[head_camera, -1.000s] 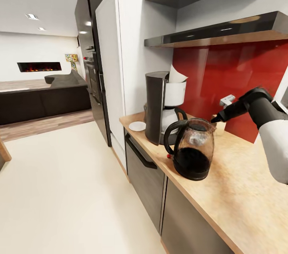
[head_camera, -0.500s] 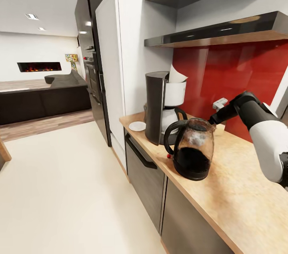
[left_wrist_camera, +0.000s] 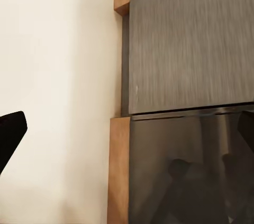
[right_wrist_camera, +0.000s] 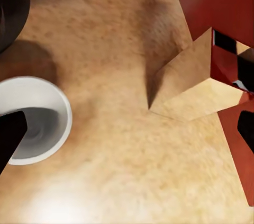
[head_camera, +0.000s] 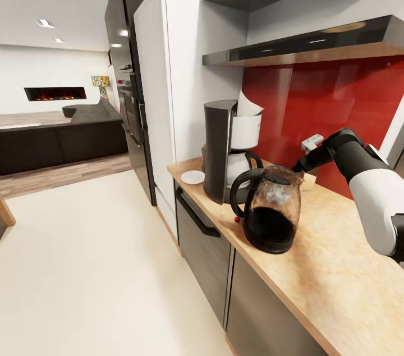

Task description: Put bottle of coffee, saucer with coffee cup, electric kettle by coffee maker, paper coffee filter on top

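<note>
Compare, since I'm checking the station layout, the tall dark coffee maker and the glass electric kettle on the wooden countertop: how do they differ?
The tall dark coffee maker is opaque and boxy; the glass electric kettle is rounded and see-through with a dark base. The coffee maker stands taller and holds a white paper filter on top; the kettle carries nothing. The coffee maker sits farther from the camera than the kettle. Both stand upright on the wooden countertop, side by side.
</note>
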